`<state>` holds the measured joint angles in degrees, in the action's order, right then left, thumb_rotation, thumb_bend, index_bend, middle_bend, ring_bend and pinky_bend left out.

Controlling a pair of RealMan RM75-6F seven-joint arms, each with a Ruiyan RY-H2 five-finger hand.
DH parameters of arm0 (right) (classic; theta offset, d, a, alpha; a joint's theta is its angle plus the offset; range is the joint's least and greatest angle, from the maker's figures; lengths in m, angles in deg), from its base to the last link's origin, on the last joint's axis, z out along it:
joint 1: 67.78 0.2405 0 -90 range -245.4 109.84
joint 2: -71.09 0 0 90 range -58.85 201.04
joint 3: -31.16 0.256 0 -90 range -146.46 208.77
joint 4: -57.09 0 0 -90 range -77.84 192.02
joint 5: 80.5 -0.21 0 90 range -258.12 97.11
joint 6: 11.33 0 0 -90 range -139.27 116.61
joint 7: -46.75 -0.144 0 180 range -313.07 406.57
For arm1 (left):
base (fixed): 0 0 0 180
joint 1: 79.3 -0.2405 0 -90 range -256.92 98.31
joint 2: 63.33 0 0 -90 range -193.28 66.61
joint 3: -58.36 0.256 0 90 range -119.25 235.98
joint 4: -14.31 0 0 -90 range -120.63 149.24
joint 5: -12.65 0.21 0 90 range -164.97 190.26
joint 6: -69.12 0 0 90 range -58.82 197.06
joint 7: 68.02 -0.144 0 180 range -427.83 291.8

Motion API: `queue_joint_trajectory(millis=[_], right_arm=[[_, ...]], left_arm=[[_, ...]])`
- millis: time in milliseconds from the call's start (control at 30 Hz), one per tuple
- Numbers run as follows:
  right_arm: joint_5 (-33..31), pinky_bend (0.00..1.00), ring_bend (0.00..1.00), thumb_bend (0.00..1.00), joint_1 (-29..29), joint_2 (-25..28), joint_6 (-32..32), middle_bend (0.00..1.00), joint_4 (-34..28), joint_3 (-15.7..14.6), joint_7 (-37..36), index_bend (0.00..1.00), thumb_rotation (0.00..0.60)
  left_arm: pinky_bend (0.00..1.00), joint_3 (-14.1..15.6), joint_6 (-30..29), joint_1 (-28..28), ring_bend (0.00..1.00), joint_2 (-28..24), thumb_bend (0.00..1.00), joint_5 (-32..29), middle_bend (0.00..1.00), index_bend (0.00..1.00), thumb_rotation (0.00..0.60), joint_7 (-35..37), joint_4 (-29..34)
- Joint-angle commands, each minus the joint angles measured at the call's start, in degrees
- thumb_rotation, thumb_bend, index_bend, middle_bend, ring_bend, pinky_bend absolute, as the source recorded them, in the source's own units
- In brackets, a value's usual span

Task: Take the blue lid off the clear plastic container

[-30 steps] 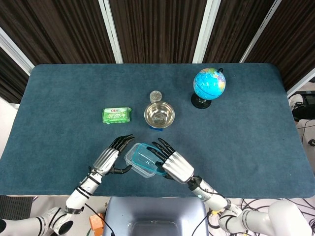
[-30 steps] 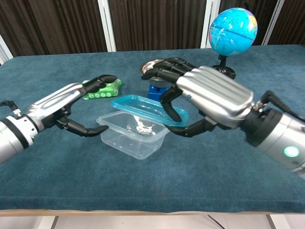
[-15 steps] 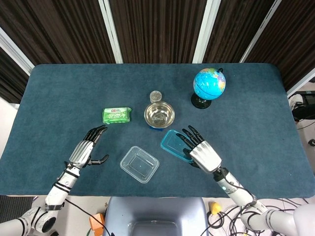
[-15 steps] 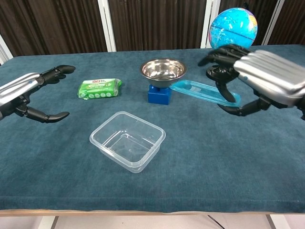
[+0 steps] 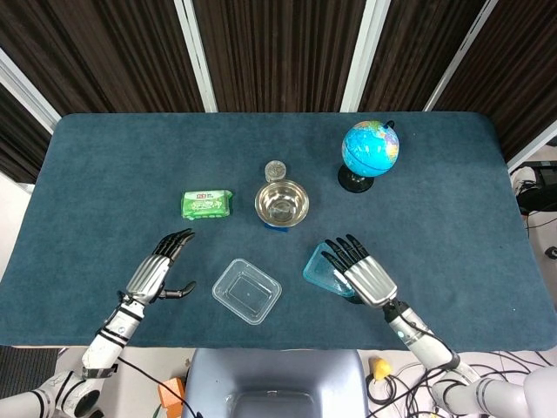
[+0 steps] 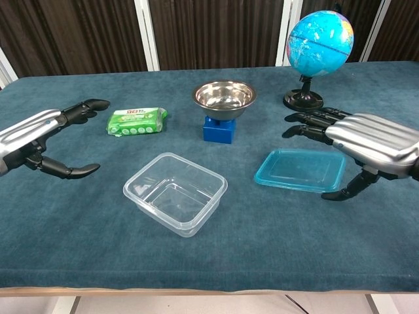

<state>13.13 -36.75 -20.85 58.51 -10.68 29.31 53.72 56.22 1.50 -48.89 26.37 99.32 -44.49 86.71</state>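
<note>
The clear plastic container [image 5: 247,291] [image 6: 175,193] stands uncovered near the table's front middle. The blue lid [image 5: 320,264] [image 6: 298,169] lies flat on the cloth to its right, apart from it. My right hand [image 5: 361,274] [image 6: 366,140] hovers over the lid's right edge with fingers spread above it and the thumb beside its front corner, gripping nothing. My left hand [image 5: 157,274] [image 6: 39,134] is open left of the container, well apart from it, fingers spread and empty.
A steel bowl [image 5: 281,204] sits on a blue block [image 6: 219,129] behind the container. A green packet [image 5: 206,204] lies at the back left, a small round can [image 5: 275,169] stands behind the bowl, and a globe [image 5: 370,150] stands at the back right.
My right hand lifted the lid off the container, carried it right and lowered it flat onto the table, then let go. My left hand released the container and drew back to the left.
</note>
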Motion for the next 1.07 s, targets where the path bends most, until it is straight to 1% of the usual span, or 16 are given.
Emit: queue_joint_trajectory(millis=[33, 133, 200, 267, 333, 367, 433, 467, 533, 567, 633, 700, 767, 833, 933, 1067], right_arm=[[-1.72, 0.00, 0.00, 0.00, 0.16, 5.00, -3.51, 0.00, -7.50, -0.37, 4.92, 0.00, 0.600], [-3.39, 0.00, 0.00, 0.00, 0.27, 9.21, -6.22, 0.00, -14.11, -0.74, 7.90, 0.00, 0.598], [-4.31, 0.00, 0.00, 0.00, 0.15, 11.88, -7.55, 0.00, -18.02, -1.23, 8.59, 0.00, 0.597], [-5.17, 0.00, 0.00, 0.00, -0.38, 15.58, -8.37, 0.00, -22.86, -2.09, 8.55, 0.00, 0.598], [-4.98, 0.00, 0.00, 0.00, -1.34, 19.10, -7.57, 0.00, -26.97, -3.00, 7.26, 0.00, 0.598], [-4.51, 0.00, 0.00, 0.00, -2.31, 21.72, -6.46, 0.00, -29.48, -3.85, 6.33, 0.00, 0.598], [-3.64, 0.00, 0.00, 0.00, -4.70, 25.63, -3.04, 0.00, -32.52, -5.10, 5.94, 0.00, 0.599], [-2.86, 0.00, 0.00, 0.00, -6.79, 28.09, -0.04, 0.00, -33.72, -6.10, 6.61, 0.00, 0.600], [-3.81, 0.00, 0.00, 0.00, -10.79, 31.20, 4.96, 0.00, -35.18, -7.13, 8.90, 0.00, 0.600], [-4.88, 0.00, 0.00, 0.00, -13.89, 32.71, 8.81, 0.00, -35.36, -7.63, 10.32, 0.00, 0.600], [-7.86, 0.00, 0.00, 0.00, -19.49, 33.64, 15.93, 0.00, -34.28, -7.47, 11.20, 0.00, 0.600], [-10.68, 0.00, 0.00, 0.00, -23.74, 32.63, 21.60, 0.00, -32.33, -6.22, 9.90, 0.00, 0.600], [-13.41, 0.00, 0.00, 0.01, -27.38, 30.34, 26.27, 0.00, -29.22, -4.32, 7.25, 0.00, 0.600], [-14.06, 0.00, 0.00, 0.02, -28.52, 30.24, 26.89, 0.00, -27.80, -4.13, 8.76, 0.00, 0.600], [-13.96, 0.00, 0.00, 0.03, -29.54, 29.73, 27.69, 0.00, -27.52, -2.97, 8.38, 0.00, 0.600], [-13.34, 0.00, 0.00, 0.03, -29.63, 30.07, 25.95, 0.00, -28.08, -2.66, 8.07, 0.00, 0.600]], left_arm=[[0.03, 0.06, 0.40, -0.05, 0.00, -0.31, 0.28, -0.21, 0.00, 0.00, 0.576, -0.13, 0.50], [0.03, 0.28, 0.95, -0.34, 0.00, -1.41, 0.27, -0.58, 0.00, 0.00, 0.575, 0.01, 1.75], [0.03, 0.59, 0.79, -0.63, 0.00, -2.39, 0.27, -0.35, 0.00, 0.00, 0.579, -0.38, 2.68], [0.03, 1.47, 0.37, -1.16, 0.00, -4.38, 0.27, 0.42, 0.00, 0.00, 0.578, -1.53, 4.33], [0.03, 2.61, -0.21, -1.89, 0.00, -6.95, 0.27, 1.30, 0.00, 0.00, 0.575, -3.33, 6.40], [0.03, 3.56, -0.95, -2.60, 0.00, -8.92, 0.27, 2.06, 0.00, 0.00, 0.575, -4.96, 7.95], [0.03, 5.09, -2.78, -4.17, 0.00, -12.06, 0.28, 3.19, 0.00, 0.00, 0.577, -7.95, 10.42], [0.03, 6.22, -4.56, -5.60, 0.00, -14.05, 0.29, 3.99, 0.00, 0.00, 0.578, -10.39, 11.83], [0.02, 7.86, -7.78, -8.29, 0.00, -16.86, 0.29, 4.84, 0.00, 0.00, 0.579, -14.31, 13.52], [0.02, 9.02, -10.05, -10.54, 0.00, -18.58, 0.30, 4.88, 0.00, 0.00, 0.584, -17.99, 14.60], [0.02, 10.28, -14.63, -15.01, 0.00, -20.75, 0.30, 3.72, 0.00, 0.00, 0.598, -24.88, 15.52], [0.02, 9.72, -20.19, -18.86, 0.00, -20.75, 0.31, 2.54, 0.00, 0.00, 0.600, -30.09, 14.82], [0.02, 8.86, -26.09, -22.66, 0.00, -18.77, 0.31, 2.16, 0.00, 0.00, 0.600, -32.70, 11.85], [0.02, 8.70, -28.58, -24.59, 0.00, -17.50, 0.31, 2.47, 0.00, 0.00, 0.600, -30.82, 9.60], [0.01, 8.98, -30.19, -25.74, 0.00, -18.50, 0.33, 4.38, 0.00, 0.00, 0.600, -28.47, 9.72], [0.01, 9.36, -29.45, -26.09, 0.00, -19.04, 0.33, 5.78, 0.00, 0.00, 0.600, -28.16, 9.86]])
